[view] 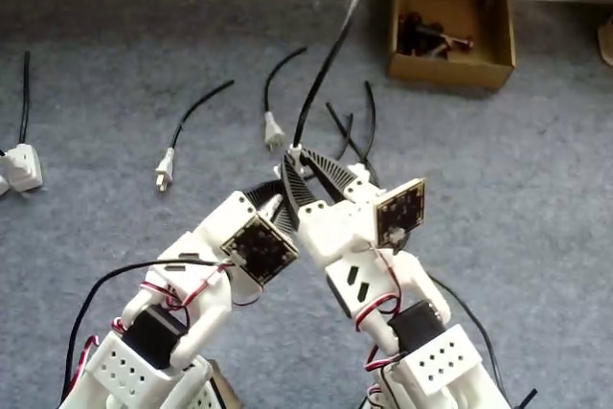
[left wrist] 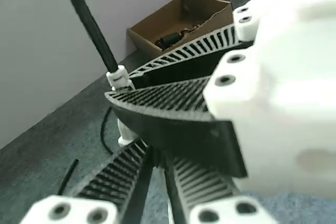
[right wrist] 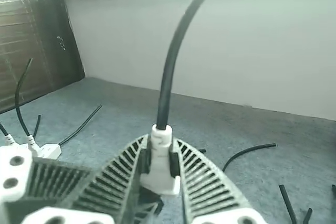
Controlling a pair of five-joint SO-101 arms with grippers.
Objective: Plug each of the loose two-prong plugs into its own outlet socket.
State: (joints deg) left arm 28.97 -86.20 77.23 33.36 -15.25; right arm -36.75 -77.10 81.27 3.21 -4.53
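At the high view's centre your right gripper (view: 299, 158) clamps one plug (right wrist: 160, 163), its prongs hidden, while your left gripper (view: 285, 203) sits tucked against it, its grip impossible to tell; to their upper left lie two more, a second plug (view: 165, 170) and a third plug (view: 273, 129).

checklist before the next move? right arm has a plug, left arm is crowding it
1. Right gripper shut on the held plug: ok.
2. Held plug's cord rises free, not snagged on an arm: ok.
3. Clearance between arms: not ok. The left gripper sits right against the right one.
4. Prong direction of the held plug: cannot tell, hidden inside the grip.
5. Outlet socket near the held plug: not ok, it lies far to the left of both arms.
6. Two loose plugs on the carpet, unplugged: not ok.
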